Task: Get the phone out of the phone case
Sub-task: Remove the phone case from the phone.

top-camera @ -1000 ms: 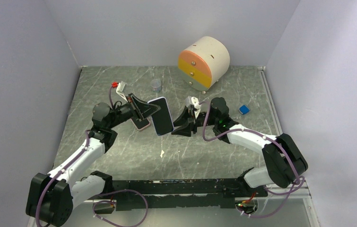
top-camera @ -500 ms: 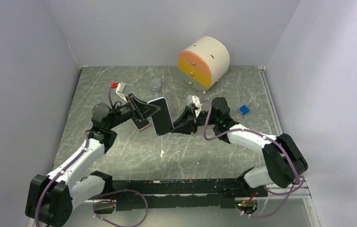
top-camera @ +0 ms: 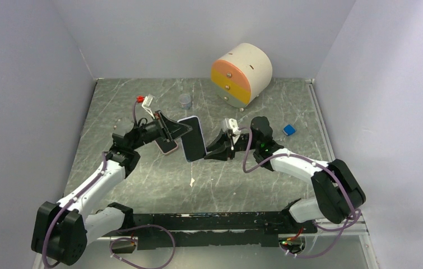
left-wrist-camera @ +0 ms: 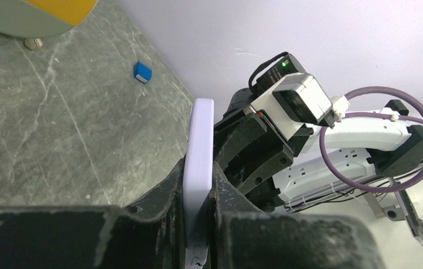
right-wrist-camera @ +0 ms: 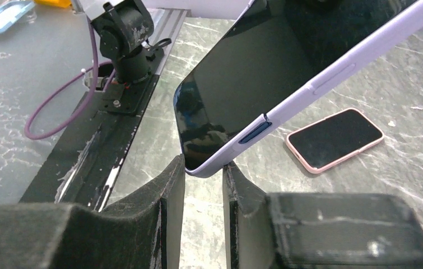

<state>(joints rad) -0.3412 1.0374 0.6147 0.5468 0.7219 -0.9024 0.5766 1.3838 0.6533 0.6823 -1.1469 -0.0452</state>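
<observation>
- Left gripper clamps the lilac case on edge, above mid-table.
- Right gripper pinches the case's lower corner, with the phone seated inside.
- The right wrist and top external views show the dark screen and the pink phone lying flat on the table.
- The left wrist view alone shows the case edge-on.

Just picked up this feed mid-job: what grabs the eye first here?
A lilac-cased phone is held in the air above the middle of the table, with the left gripper clamped on one end and the right gripper pinching the opposite corner. Beside them a pink phone lies flat, screen up. An orange-and-cream drawer unit stands at the far edge.
</observation>
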